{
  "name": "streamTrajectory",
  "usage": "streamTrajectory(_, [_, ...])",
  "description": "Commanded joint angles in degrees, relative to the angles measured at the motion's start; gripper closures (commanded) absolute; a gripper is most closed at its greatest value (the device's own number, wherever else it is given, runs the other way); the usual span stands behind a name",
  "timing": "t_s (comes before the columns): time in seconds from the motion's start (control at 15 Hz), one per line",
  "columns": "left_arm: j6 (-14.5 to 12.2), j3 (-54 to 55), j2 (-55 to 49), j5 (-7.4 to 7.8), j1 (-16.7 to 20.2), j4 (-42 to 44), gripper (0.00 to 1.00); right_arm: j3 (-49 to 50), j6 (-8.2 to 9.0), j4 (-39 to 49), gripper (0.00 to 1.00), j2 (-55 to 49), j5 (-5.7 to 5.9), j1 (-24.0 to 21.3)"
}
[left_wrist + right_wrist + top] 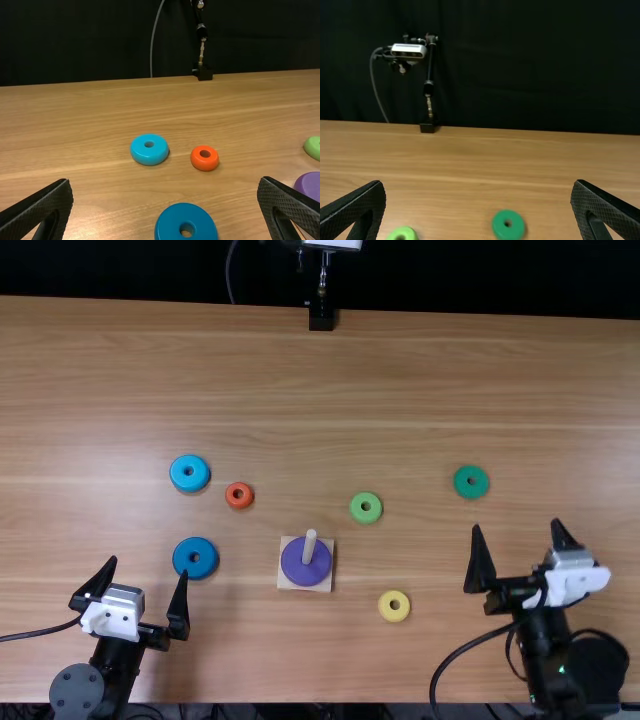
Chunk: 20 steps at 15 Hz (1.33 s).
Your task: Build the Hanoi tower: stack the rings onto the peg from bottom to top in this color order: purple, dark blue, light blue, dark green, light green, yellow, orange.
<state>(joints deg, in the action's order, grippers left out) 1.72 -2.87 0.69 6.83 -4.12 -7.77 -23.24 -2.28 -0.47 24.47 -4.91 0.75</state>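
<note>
My left gripper (147, 565) stands open at the lower left, just left of the dark blue ring (195, 557); in its wrist view the left gripper (167, 205) has nothing between its fingers. My right gripper (520, 532), also open, is below the dark green ring (471, 482); its wrist view shows the right gripper (477, 205) empty. The purple ring (298, 568) lies around the peg (309, 546) on its square base (287, 581). Loose on the table lie the light blue ring (180, 474), orange ring (232, 496), light green ring (357, 508) and yellow ring (386, 608).
At the table's (400, 370) far edge stands a black clamp (321, 319) with a thin post carrying a camera (408, 50). Cables run beside both arms near the bottom edge.
</note>
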Motion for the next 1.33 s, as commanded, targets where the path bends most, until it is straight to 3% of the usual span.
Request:
streamTrajectory(0.0, [-0.34,2.87,-0.69,1.19,-0.01,-0.88,0.00,8.39,-0.04,0.94,0.00,-6.36,-0.05,-2.16])
streamTrajectory(0.2, [-0.34,2.87,-0.69,1.19,-0.01,-0.88,0.00,18.41,-0.14,0.83,0.00,-17.44,0.06,-3.04])
streamTrajectory(0.4, [-0.34,2.87,-0.69,1.19,-0.01,-0.88,0.00,21.40,0.07,0.72,0.00,-24.47,0.27,-2.95])
streamTrajectory(1.27, [-0.34,2.87,-0.69,1.19,-0.01,-0.88,0.00,22.19,0.49,0.94,0.00,-24.47,0.06,-3.13])
